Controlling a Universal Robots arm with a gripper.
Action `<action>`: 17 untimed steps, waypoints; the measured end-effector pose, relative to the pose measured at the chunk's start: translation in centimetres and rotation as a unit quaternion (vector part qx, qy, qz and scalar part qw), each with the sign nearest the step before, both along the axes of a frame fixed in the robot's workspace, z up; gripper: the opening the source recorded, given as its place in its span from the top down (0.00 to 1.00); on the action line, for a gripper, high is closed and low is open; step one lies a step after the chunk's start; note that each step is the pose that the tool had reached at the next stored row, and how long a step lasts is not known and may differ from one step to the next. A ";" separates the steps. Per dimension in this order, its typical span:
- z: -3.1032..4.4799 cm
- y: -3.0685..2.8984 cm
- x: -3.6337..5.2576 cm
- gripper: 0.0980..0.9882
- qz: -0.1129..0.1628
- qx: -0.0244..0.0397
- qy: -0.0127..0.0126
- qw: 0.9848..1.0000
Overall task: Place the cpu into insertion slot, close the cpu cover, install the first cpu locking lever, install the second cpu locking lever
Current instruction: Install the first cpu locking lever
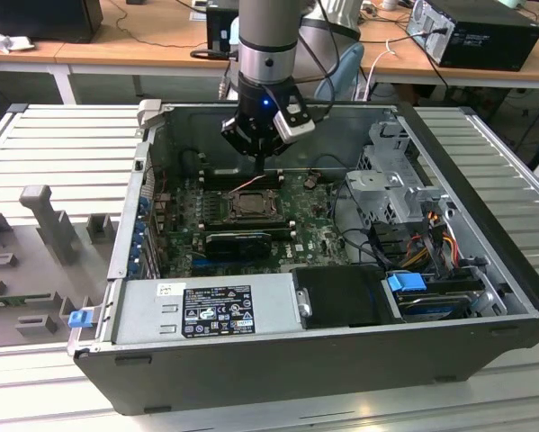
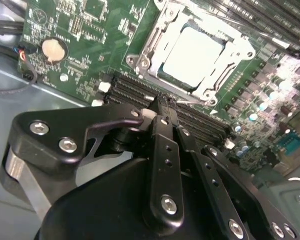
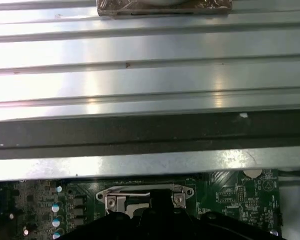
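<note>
Looking down past the gripper (image 2: 163,106) in the second wrist view, I see its black fingers (image 2: 165,150) drawn together to a narrow tip, with nothing visible between them. That tip sits over the long black memory slots (image 2: 132,89), just beside one edge of the insertion slot (image 1: 248,205). Beyond it the cpu (image 2: 191,54) lies flat in the slot. Its pale top shows through the window of the cpu cover (image 2: 148,46), which looks folded down over it. The locking levers are too thin for me to say whether either is latched.

My worry is how close the tip is to the green motherboard (image 2: 84,35). A small sideways slip could scrape the memory slots or the small parts around them. I also judge that an off-line push on the cover frame could load the chip unevenly against the pins beneath.

In the exterior view the arm drops almost straight down into the open computer case (image 1: 341,360). Its wrist is upright and the gripper points at the board on the socket's far side, toward the case's back wall. Farther out are the power supply (image 1: 206,310), the drive cage (image 1: 390,180) at the exterior view's right, and the ribbed metal table (image 1: 53,135) under it all.
</note>
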State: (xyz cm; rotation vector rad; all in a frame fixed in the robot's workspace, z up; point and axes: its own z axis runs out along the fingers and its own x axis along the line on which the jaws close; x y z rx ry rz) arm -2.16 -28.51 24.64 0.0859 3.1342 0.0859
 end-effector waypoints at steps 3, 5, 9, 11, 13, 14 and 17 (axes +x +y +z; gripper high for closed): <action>-0.17 -0.04 -0.14 0.99 0.000 0.002 0.000 1.000; -0.18 -0.04 -0.19 0.99 0.000 0.001 0.000 1.000; -0.27 -0.04 -0.22 0.99 0.000 0.002 0.000 1.000; -0.29 -0.06 -0.22 0.99 0.000 0.002 0.000 1.000; -0.29 -0.06 -0.22 0.99 0.000 0.002 0.000 1.000; -0.29 -0.07 -0.22 0.99 0.000 0.002 0.000 1.000; -0.34 -0.07 -0.25 0.99 0.001 0.002 0.000 1.000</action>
